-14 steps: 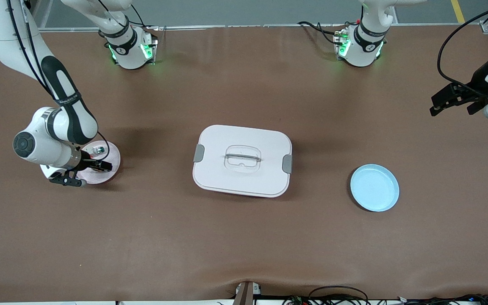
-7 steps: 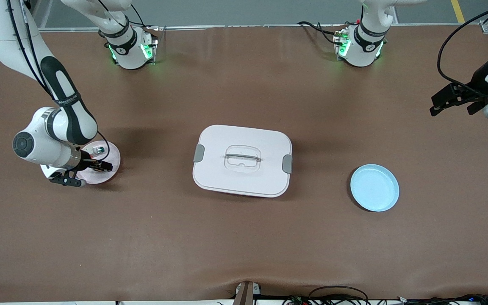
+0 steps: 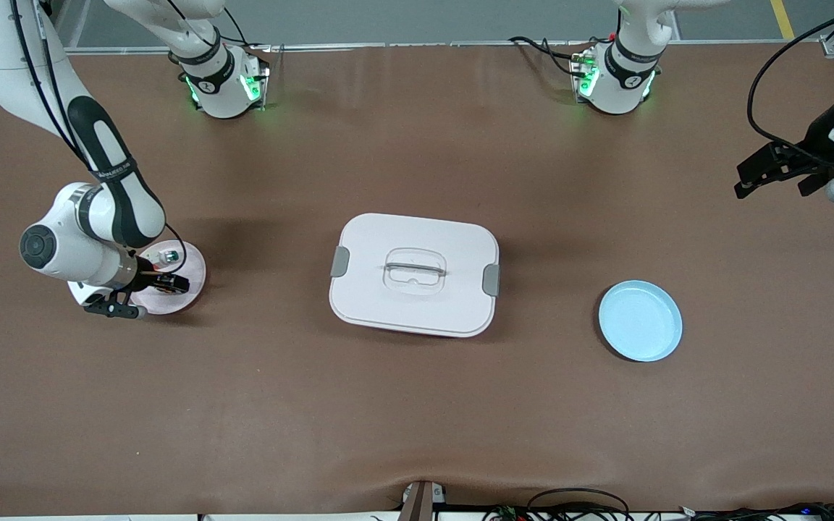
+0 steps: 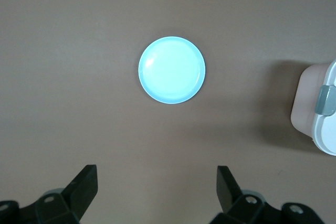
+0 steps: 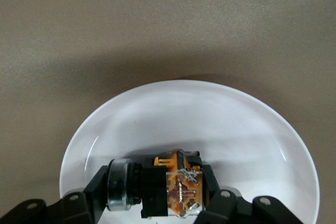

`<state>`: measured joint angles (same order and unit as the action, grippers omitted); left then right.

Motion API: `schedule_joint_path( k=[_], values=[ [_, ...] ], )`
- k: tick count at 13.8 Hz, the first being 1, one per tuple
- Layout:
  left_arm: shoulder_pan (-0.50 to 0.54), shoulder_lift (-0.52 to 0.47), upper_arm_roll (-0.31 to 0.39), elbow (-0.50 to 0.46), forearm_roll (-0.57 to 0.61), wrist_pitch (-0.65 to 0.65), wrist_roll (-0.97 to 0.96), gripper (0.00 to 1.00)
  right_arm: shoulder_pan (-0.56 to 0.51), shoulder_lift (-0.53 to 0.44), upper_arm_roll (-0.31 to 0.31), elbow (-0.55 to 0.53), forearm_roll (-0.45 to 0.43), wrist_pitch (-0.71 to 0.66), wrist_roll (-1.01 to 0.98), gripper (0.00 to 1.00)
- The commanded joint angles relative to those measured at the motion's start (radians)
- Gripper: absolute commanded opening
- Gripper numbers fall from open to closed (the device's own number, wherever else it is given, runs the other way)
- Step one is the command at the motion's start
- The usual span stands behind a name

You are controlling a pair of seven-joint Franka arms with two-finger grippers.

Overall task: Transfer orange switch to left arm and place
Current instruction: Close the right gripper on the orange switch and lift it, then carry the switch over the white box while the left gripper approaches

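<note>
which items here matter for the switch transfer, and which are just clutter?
In play:
- orange switch, between the right gripper fingers on the pink plate
- left gripper, open, waiting above the table
- box, mid-table obstacle
- light-blue plate, likely drop spot

Lying about:
- white-and-green part on the pink plate

Light falls evenly and fairly bright from overhead, so the box [image 3: 414, 274] and the blue plate [image 3: 640, 320] lay only soft, short shadows on the brown table [image 3: 402, 405], which shows a slight sheen. Green lamps glow at both arm bases, tinting the cloth beside them. In the right wrist view the pink plate [image 5: 210, 124] carries pale streaks of reflection and looks washed to white, the switch [image 5: 170, 184] casts a grey shadow on it, and the table dims toward the corners.
</note>
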<state>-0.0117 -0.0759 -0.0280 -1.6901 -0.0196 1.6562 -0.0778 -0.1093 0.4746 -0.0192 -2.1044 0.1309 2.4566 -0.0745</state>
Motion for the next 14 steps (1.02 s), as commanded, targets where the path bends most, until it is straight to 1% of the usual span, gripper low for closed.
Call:
schedule_joint_path(
  k=[1, 3, 4, 7, 10, 12, 14],
  values=[
    [0.003, 0.012, 0.002, 0.026, 0.01, -0.026, 0.01, 1.0, -0.02, -0.01, 0.018, 0.007, 0.021, -0.046, -0.016, 0.0],
    [0.003, 0.012, 0.002, 0.026, 0.012, -0.026, 0.01, 1.0, -0.017, -0.024, 0.013, 0.065, 0.158, -0.196, -0.021, 0.0],
    [0.003, 0.012, 0.002, 0.026, 0.012, -0.026, 0.01, 1.0, -0.02, -0.031, 0.012, 0.098, 0.2, -0.279, -0.022, 0.0],
    [0.006, 0.012, 0.002, 0.026, 0.012, -0.026, 0.01, 1.0, -0.026, -0.071, 0.011, 0.139, 0.245, -0.427, 0.019, 0.0],
    [0.006, 0.012, 0.002, 0.027, 0.006, -0.026, 0.012, 1.0, 0.0, -0.126, 0.019, 0.161, 0.298, -0.527, 0.207, 0.0],
    [0.007, 0.008, 0.002, 0.027, -0.002, -0.03, 0.012, 1.0, 0.074, -0.163, 0.019, 0.185, 0.335, -0.563, 0.383, 0.0],
    [0.004, 0.004, -0.004, 0.043, -0.007, -0.047, 0.013, 1.0, 0.137, -0.175, 0.019, 0.225, 0.387, -0.59, 0.537, 0.0]
  ],
)
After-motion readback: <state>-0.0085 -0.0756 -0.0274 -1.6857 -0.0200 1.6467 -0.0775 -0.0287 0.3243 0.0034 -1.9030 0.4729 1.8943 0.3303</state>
